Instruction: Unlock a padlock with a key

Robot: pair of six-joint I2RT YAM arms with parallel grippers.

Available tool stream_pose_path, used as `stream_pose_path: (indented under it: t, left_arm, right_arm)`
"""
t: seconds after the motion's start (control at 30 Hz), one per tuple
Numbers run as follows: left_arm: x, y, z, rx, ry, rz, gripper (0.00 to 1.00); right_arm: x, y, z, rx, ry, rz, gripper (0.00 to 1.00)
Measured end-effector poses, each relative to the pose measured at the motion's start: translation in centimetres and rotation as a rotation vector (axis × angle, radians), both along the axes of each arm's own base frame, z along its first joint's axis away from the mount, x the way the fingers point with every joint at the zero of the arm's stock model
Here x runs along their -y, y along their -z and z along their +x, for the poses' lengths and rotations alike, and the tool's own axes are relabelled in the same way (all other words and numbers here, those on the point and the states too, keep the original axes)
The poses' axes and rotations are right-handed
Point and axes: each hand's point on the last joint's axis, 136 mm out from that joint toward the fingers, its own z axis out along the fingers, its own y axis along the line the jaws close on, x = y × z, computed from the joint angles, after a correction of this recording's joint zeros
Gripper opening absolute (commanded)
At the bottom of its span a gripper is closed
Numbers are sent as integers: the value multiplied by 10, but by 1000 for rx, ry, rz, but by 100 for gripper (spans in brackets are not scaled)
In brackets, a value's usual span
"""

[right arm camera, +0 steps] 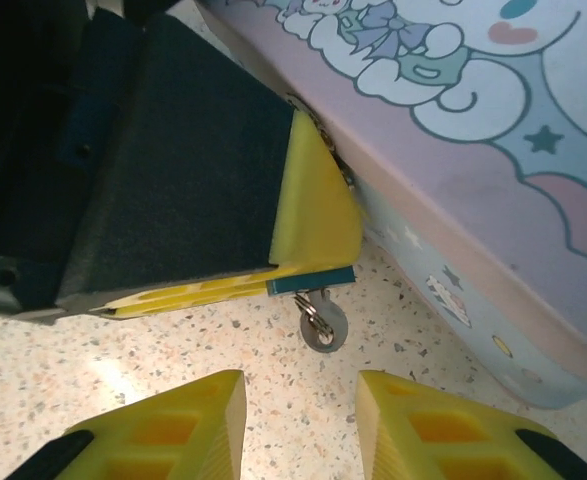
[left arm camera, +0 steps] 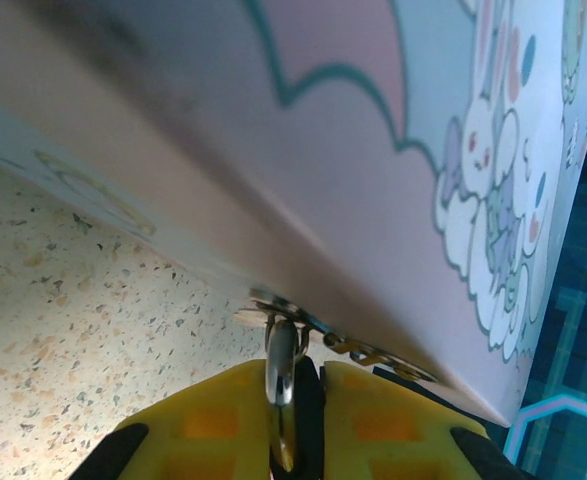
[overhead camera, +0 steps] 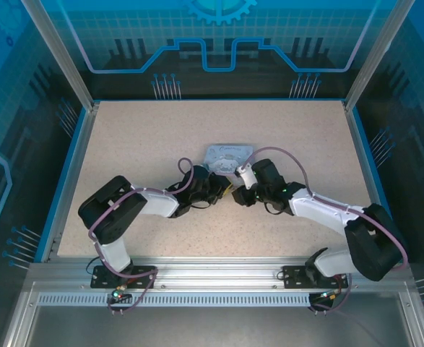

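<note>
The left gripper (left arm camera: 295, 395) is clamped on the tiny padlock (right arm camera: 313, 281) at mid-frame beside the tin (right arm camera: 453, 150), the right gripper (right arm camera: 300, 410) gaping empty below; light, rigid and likely slippery, it seems best pinched across its flat body.

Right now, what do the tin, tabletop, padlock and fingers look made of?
Tin: likely thin sheet metal with a satin printed coat; stepped lid lip.
Tabletop: speckled beige, stone-look laminate or composite; soft glare.
Padlock: bluish body, probably painted metal; too small to be sure.
Fingers: matte yellow plastic with moulded pockets.
</note>
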Motion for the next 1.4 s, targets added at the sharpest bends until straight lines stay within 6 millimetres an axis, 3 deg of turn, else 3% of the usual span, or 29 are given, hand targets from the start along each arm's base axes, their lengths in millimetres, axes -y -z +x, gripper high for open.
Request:
stream_pose_path:
  t: [0.7,1.0,1.2,1.4]
  left_arm:
    - [-1,0,0,-3,3,2,0]
    - [-2,1,2,-10,0,5,0]
    - [-4,2,2,-10,-2,12,0]
    - [-4,2,2,-9,-1,17,0]
  right_arm:
    - [-11,14,13,29,-44,-107,27]
    - [-14,17,19,30,-50,-122,16]
    - [-14,18,19,29,-51,-122,1]
    - [-16,17,17,-1,-44,-86,0]
